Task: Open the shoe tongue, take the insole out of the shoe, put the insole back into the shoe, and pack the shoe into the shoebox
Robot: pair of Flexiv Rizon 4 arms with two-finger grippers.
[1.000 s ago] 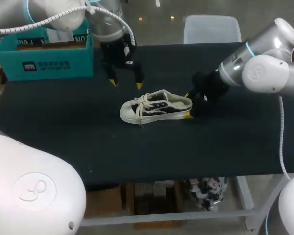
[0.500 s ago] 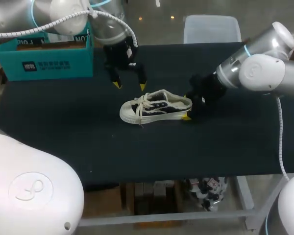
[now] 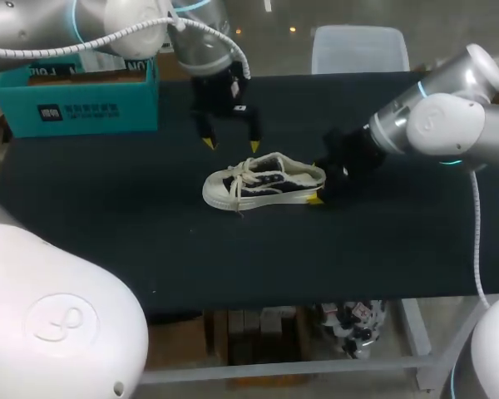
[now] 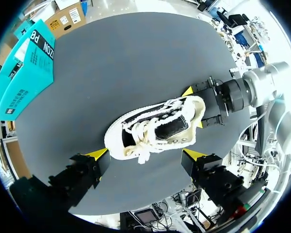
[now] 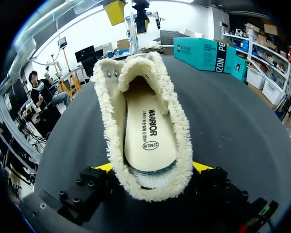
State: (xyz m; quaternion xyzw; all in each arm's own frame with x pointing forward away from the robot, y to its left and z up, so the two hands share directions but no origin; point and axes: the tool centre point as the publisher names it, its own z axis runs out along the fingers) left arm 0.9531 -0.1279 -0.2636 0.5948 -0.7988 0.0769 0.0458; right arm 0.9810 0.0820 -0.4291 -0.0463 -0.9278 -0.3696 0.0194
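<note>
Head view: shoe [image 3: 264, 181] in tool [image 3: 318, 180] (right)

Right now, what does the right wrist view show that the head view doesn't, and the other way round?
Only the right wrist view: the insole seated inside the shoe, seen from the heel through the fleecy collar.

Only the head view: the laces, the toe cap and the shoe's black side, plus the whole left gripper, which hangs open just beyond the shoe.

Both: the shoe itself, the right gripper at its heel, and the teal shoebox further off.
</note>
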